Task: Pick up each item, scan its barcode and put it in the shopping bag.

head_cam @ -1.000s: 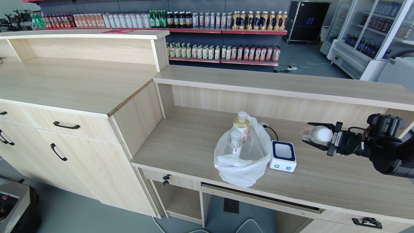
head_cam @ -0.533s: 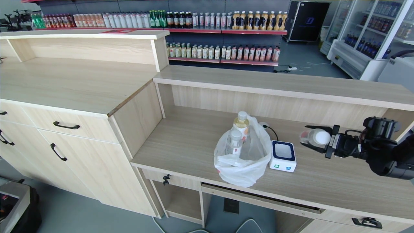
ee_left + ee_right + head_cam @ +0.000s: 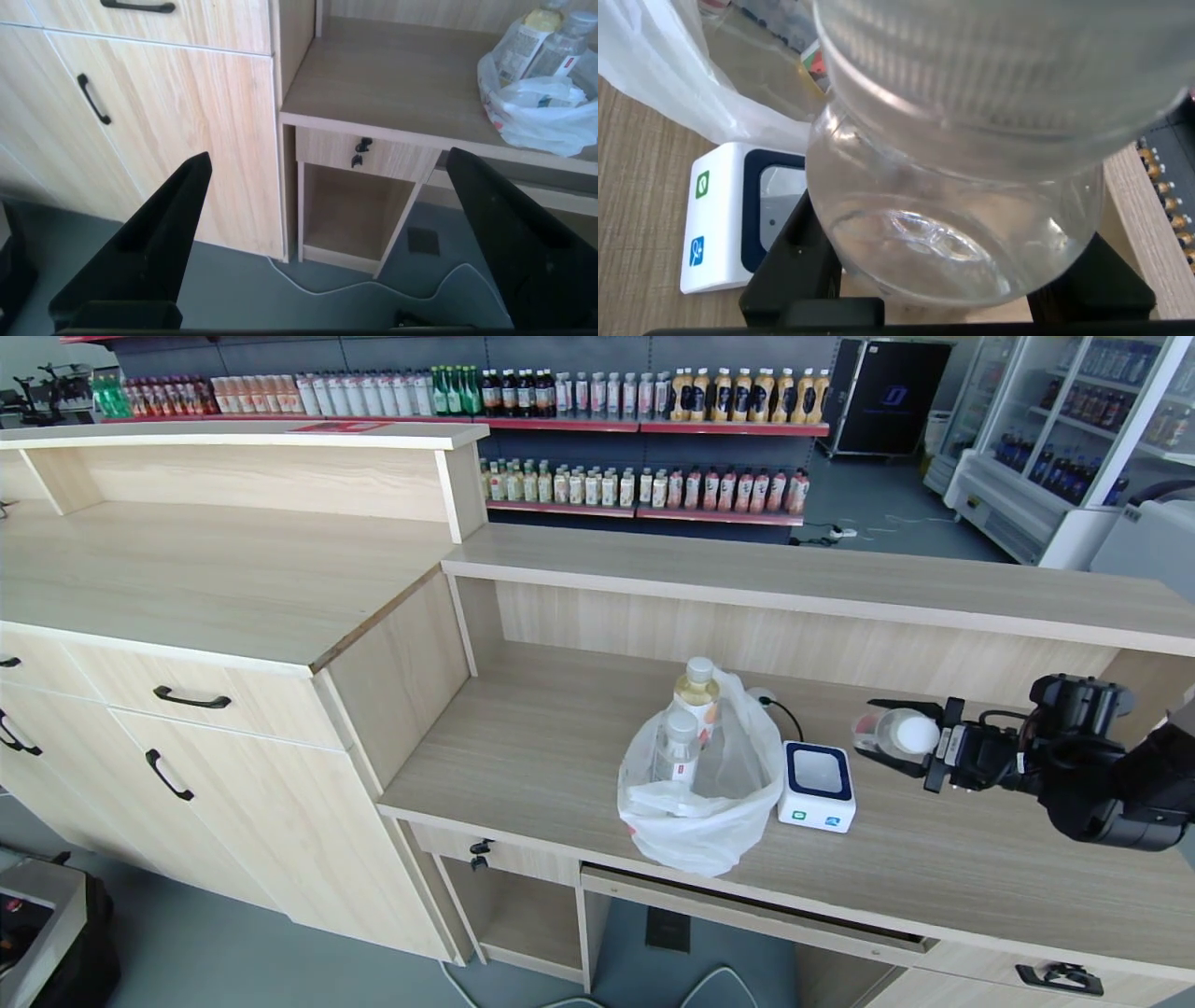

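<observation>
Two bottles [image 3: 689, 709] already stand in the shopping bag [image 3: 700, 821] on the counter [image 3: 560, 747]. Fingers of the right gripper [image 3: 870, 730] clamp a clear bottle [image 3: 907, 733] sideways, above the counter and near the scanner [image 3: 817, 786], probably to present its barcode. The left gripper [image 3: 329, 154] is held level, higher than the counter top, fingers wide and empty.

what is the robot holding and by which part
The right gripper holds a clear bottle by its body, cap toward the wrist. The left gripper is open and empty.
</observation>
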Tool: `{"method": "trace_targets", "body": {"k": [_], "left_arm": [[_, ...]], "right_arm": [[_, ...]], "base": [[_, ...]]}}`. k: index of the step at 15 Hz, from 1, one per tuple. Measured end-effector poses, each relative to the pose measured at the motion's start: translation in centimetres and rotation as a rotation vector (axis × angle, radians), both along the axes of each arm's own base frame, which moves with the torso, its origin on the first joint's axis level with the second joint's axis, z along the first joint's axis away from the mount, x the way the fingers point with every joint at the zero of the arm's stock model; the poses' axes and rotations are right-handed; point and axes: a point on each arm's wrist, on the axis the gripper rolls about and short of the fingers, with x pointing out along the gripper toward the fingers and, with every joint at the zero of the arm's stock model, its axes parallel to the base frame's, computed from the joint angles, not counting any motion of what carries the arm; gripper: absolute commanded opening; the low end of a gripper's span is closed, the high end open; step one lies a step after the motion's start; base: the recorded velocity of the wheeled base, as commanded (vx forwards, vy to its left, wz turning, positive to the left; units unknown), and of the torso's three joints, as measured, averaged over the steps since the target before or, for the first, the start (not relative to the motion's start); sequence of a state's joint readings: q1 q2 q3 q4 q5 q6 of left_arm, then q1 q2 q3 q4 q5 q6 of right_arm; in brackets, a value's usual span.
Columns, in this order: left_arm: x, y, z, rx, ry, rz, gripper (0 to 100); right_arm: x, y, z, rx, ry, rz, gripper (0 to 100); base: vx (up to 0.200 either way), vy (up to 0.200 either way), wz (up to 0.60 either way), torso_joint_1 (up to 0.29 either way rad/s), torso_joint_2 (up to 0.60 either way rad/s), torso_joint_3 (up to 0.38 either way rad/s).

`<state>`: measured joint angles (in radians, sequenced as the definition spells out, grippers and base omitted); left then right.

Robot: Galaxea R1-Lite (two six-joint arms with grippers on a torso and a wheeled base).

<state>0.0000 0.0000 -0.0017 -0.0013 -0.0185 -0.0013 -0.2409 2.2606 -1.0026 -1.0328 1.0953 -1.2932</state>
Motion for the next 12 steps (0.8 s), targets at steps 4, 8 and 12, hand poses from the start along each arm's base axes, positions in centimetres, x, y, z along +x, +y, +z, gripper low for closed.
{"method": "trace_targets", "body": {"k": [4, 8, 12], "left_arm": [[0.0, 0.0, 0.0, 0.0, 0.0, 0.0, 100], [0.0, 0.0, 0.0, 0.0, 0.0, 0.0, 100], [0.0, 0.0, 0.0, 0.0, 0.0, 0.0, 100]], "right_arm": [[0.3, 0.7, -0.6, 0.002, 0.0, 0.026, 0], [1.0, 1.2, -0.9, 0.007, -0.01, 0.039, 0], [1.6, 1.9, -1.1, 0.025, -0.023, 0.053, 0]], "base": [[0.0, 0.0, 0.0, 0.0, 0.0, 0.0], [0.0, 0.0, 0.0, 0.0, 0.0, 0.0], [0.0, 0.0, 0.0, 0.0, 0.0, 0.0]]}}
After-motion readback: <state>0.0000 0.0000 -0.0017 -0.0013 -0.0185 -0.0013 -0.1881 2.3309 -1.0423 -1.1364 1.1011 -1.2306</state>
